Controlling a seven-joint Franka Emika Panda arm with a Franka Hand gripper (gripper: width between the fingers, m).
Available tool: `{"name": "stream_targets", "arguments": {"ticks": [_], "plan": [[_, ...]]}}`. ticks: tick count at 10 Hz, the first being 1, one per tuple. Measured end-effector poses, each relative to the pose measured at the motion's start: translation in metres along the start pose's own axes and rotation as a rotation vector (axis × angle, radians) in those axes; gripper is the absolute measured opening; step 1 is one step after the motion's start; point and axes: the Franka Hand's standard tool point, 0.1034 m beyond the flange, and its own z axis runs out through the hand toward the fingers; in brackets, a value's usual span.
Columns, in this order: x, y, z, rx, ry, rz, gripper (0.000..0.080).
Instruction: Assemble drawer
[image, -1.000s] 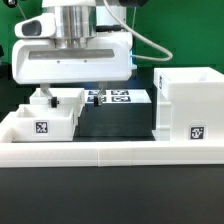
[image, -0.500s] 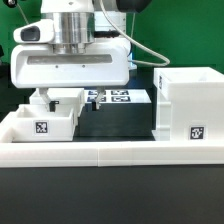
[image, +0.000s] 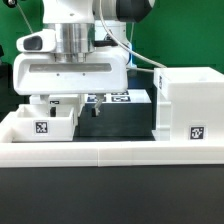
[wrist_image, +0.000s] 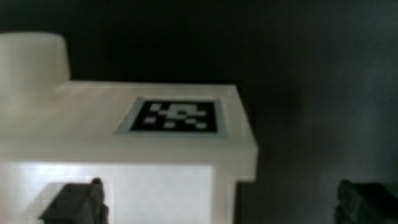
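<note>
Hovering low over the small tray (image: 45, 120) at the exterior view's left, the pincer (image: 73, 104) is being held wide open. In the wrist view its dark fingertips (wrist_image: 71, 200) are being kept far apart, with nothing gripped between them. One fingertip is being carried over the tray's white body and the other over the dark counter (wrist_image: 320, 90) beside it, so one edge of the tray is lying between the jaws. This spread is judged to be deliberate, so that a side of the tray can be straddled before any closing. Whether metal is already touching plastic cannot be told. The tray's tag (wrist_image: 178, 115) is being kept nearly centred under the wrist, with the round knob (wrist_image: 32, 65) off to one side, which suggests the approach is being lined up on the tag. The housing (image: 190, 105) is being left upright at the exterior view's right, well apart from the tray and just behind the border wall (image: 110, 152) — probably so that it is braced when a tray is pushed in. Between the two, further back, the marker board (image: 118, 97) is lying flat. The assembly is judged to be at an early stage, with the tray not yet lifted.
</note>
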Motion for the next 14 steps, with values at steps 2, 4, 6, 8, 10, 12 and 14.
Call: {"name": "stream_targets", "arguments": {"ticks": [2, 4, 6, 8, 10, 12, 14], "plan": [[-0.0027, -0.0013, 0.0071, -0.003, -0.003, -0.003, 0.0649], [-0.0053, -0.0016, 0.0113, -0.011, 0.004, -0.005, 0.0649], [-0.0069, -0.0016, 0.0122, -0.011, 0.002, -0.003, 0.0618], [-0.0069, -0.0015, 0.0122, -0.011, 0.002, -0.003, 0.0438], [-0.0069, -0.0015, 0.0122, -0.011, 0.002, -0.003, 0.0254], [-0.0068, -0.0026, 0.0123, -0.01, 0.001, -0.005, 0.012], [-0.0068, -0.0023, 0.0123, -0.01, 0.001, -0.004, 0.0041]]}}
